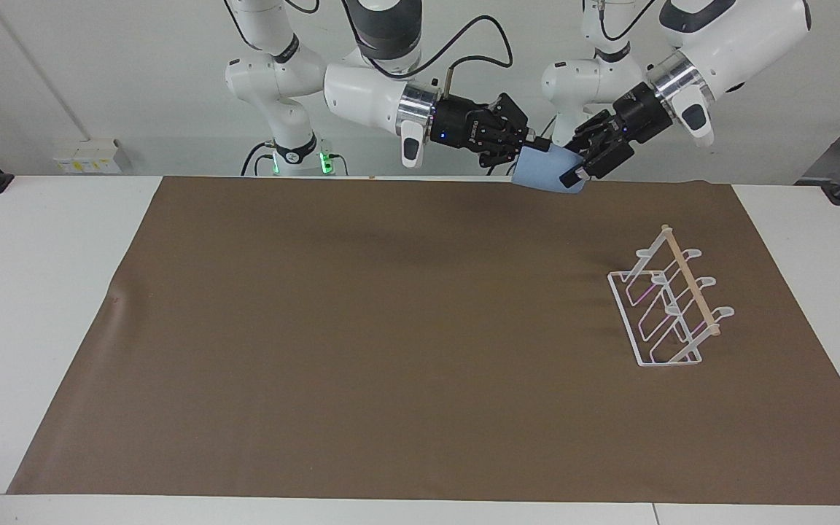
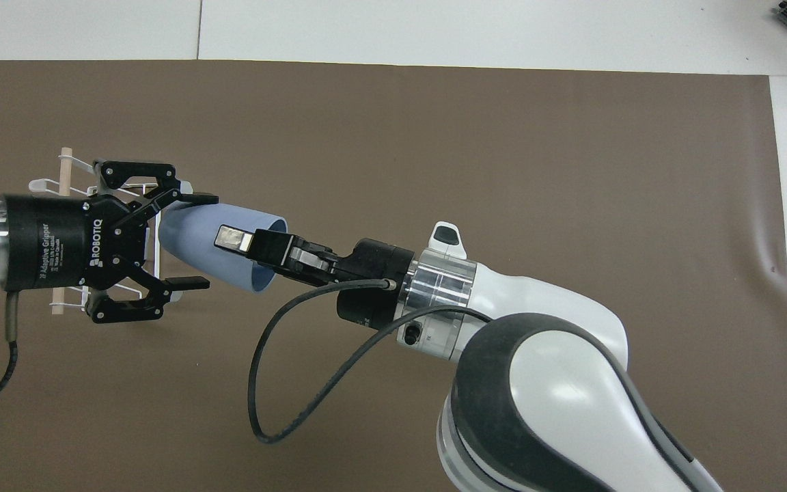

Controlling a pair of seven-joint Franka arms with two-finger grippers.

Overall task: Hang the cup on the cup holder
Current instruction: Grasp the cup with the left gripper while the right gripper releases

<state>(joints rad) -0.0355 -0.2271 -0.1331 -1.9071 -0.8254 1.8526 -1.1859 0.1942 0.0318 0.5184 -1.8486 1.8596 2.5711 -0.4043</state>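
R tool (image 2: 246, 244) pinches cup (image 2: 212, 242) rim, cup sideways in air. L tool (image 2: 188, 240), fingers spread, straddles cup base, over rack (image 1: 668, 306).

In the overhead view the left gripper (image 2: 185, 240) covers much of the cup holder (image 2: 65, 179), so only its wooden rod end and a few wire loops show past the black body. The left arm is cut off by that view's edge, and the right arm runs out at the bottom. One finger of the right gripper (image 2: 233, 238) goes inside the cup (image 2: 199, 240), and the cup's wall hides it. In the facing view the left gripper's (image 1: 578, 172) fingers hide the cup's (image 1: 545, 171) closed end.
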